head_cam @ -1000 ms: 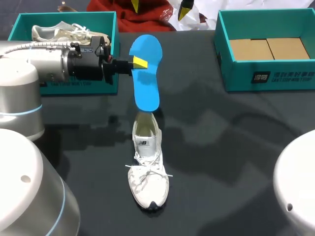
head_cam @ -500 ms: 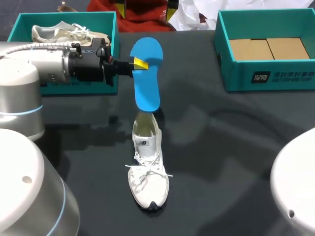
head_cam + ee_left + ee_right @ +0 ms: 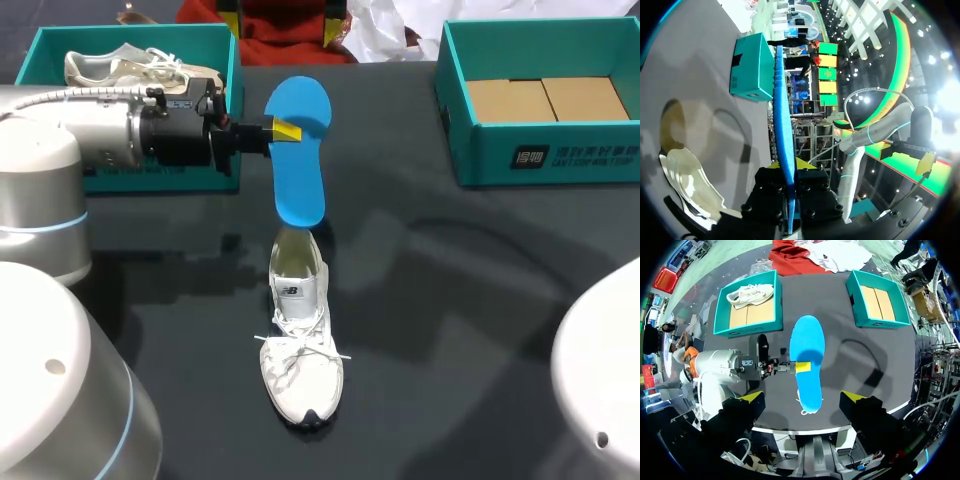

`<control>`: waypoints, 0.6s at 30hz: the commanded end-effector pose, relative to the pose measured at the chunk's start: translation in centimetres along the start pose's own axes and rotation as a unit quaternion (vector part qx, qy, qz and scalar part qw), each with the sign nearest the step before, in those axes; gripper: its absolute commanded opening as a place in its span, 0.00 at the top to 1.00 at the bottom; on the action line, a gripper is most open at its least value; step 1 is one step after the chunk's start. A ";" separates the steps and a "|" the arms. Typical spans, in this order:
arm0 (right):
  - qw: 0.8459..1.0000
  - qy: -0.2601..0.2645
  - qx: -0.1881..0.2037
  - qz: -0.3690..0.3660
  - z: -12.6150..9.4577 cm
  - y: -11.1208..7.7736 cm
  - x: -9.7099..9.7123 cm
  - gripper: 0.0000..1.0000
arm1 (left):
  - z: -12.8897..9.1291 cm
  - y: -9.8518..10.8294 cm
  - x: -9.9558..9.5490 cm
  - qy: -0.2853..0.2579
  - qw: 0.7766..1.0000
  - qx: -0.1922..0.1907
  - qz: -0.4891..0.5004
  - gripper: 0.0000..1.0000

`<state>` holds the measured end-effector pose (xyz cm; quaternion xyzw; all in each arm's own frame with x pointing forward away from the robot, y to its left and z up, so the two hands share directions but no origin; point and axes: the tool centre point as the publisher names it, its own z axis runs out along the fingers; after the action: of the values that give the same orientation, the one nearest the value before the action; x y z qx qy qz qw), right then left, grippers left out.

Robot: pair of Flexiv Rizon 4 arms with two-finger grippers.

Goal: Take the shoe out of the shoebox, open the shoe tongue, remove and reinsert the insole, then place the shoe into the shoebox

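My left gripper [image 3: 283, 130] is shut on the edge of a blue insole [image 3: 297, 150], which it holds upright above the table with its lower end just over the heel of the white shoe [image 3: 298, 335]. The shoe lies on the dark table, toe toward me. In the left wrist view the insole [image 3: 782, 115] stands edge-on between the yellow tips of the left gripper [image 3: 790, 164], with the shoe's opening [image 3: 687, 175] beside it. My right gripper [image 3: 802, 402] is open, high above the table, looking down on the insole [image 3: 807, 357].
A teal shoebox [image 3: 228, 95] at the back left holds a second white shoe [image 3: 130, 65]. Another teal shoebox [image 3: 545, 155] at the back right holds flat cardboard [image 3: 545, 98]. Both boxes also show from above: the left box [image 3: 717, 315], the right box [image 3: 856, 305].
The insole, the shoe and my left arm have barely moved. At the head view's far edge two yellow-tipped fingers slid left and a little further into the picture.
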<state>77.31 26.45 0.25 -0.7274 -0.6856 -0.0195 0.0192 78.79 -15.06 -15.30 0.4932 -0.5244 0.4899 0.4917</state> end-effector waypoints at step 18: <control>0.999 0.039 0.004 0.026 0.5 -0.3 -1.6 0.00 | -0.1 -0.2 0.0 -0.003 1.000 0.005 0.015 1.00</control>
<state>77.17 25.87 0.19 -0.7428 -0.6678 -0.0307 0.0369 79.05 -14.90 -15.34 0.4890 -0.5301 0.4977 0.4818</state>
